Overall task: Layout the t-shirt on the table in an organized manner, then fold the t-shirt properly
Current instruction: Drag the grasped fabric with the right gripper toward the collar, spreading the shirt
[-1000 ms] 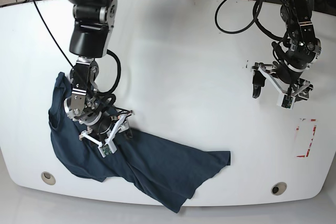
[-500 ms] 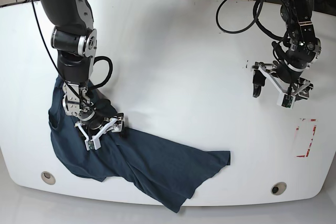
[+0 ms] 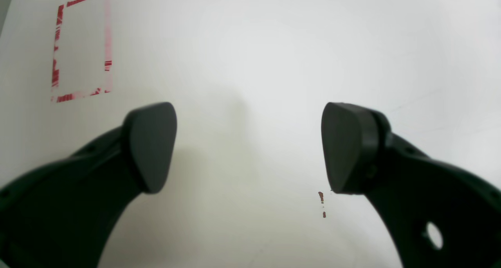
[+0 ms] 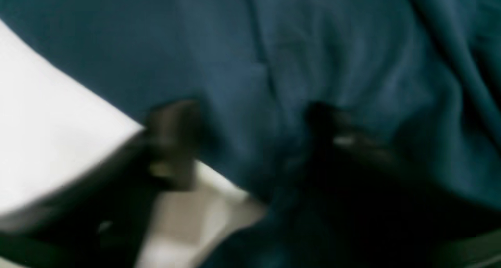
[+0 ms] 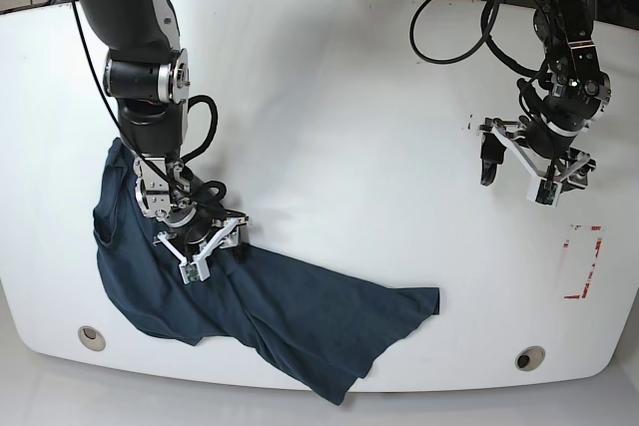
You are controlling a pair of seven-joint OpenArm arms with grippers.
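Tabletop (image 5: pixel 329 77), white and glossy, carries the navy t-shirt (image 5: pixel 290 316) rumpled along its near edge. Only the base view shows both arms, well apart. The right gripper (image 5: pixel 207 246) presses into the cloth; its blurred wrist view cannot settle its grip. The left gripper (image 3: pixel 248 146) hangs wide apart, empty, near the red rectangle mark (image 3: pixel 80 49).

Glossy white table (image 5: pixel 329 97), crumpled navy t-shirt (image 5: pixel 290 316) at its front-left — red-outlined rectangle mark (image 5: pixel 582 262), perhaps tape
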